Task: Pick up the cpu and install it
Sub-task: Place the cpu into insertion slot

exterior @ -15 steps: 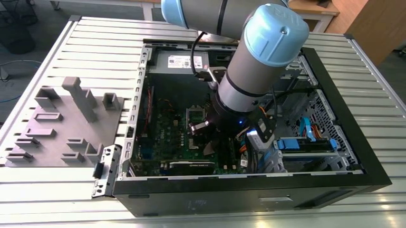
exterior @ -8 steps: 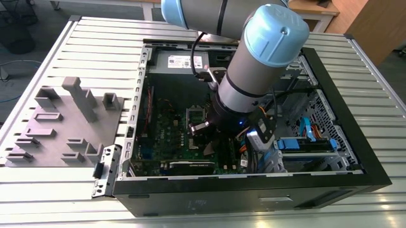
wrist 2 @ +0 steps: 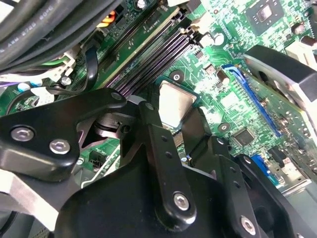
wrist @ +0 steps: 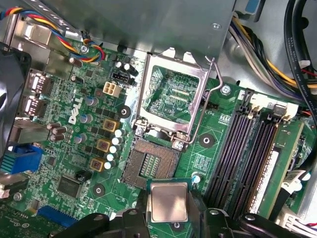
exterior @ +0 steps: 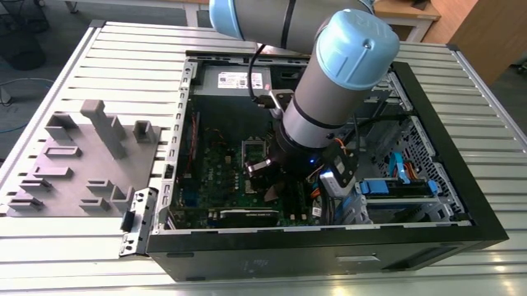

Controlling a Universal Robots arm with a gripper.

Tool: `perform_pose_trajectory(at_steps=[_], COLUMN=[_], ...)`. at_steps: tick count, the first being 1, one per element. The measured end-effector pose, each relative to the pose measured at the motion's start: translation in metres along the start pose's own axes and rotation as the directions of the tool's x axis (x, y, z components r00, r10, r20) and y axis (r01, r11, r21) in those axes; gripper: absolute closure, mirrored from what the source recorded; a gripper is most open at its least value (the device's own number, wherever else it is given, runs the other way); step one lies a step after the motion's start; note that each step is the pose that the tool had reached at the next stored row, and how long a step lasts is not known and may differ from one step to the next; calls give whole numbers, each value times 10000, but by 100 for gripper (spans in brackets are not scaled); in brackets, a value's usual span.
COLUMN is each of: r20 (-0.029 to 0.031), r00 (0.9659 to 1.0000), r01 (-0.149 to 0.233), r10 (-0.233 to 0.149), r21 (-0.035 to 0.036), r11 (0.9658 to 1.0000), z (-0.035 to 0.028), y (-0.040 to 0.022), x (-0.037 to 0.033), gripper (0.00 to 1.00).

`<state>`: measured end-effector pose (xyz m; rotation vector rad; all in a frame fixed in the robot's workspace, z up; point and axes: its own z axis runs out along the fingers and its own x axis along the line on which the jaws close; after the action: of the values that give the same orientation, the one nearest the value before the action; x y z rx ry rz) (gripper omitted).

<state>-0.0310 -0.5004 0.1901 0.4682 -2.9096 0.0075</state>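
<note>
Above motherboard (wrist: 200, 161), cpu (wrist: 169, 202) between jaws

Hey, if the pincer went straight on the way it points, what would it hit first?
Likely the green motherboard beside the open socket; the cpu in the pincer would touch first. Depth unclear.

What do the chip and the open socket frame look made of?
The chip has a top that looks like dull metal: pale grey, matte, with a soft even sheen. The socket frame is probably bare stamped steel: shiny silver, with bright glints along its thin edges.
</note>
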Motion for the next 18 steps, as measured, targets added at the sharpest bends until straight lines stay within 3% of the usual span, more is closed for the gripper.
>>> perform_pose_trajectory(at_steps=[18], r20=[2], r00=[10000], r01=[0], r10=[0], r21=[3], r11=[10000], z=[40], y=[2], x=[10], gripper=[54])
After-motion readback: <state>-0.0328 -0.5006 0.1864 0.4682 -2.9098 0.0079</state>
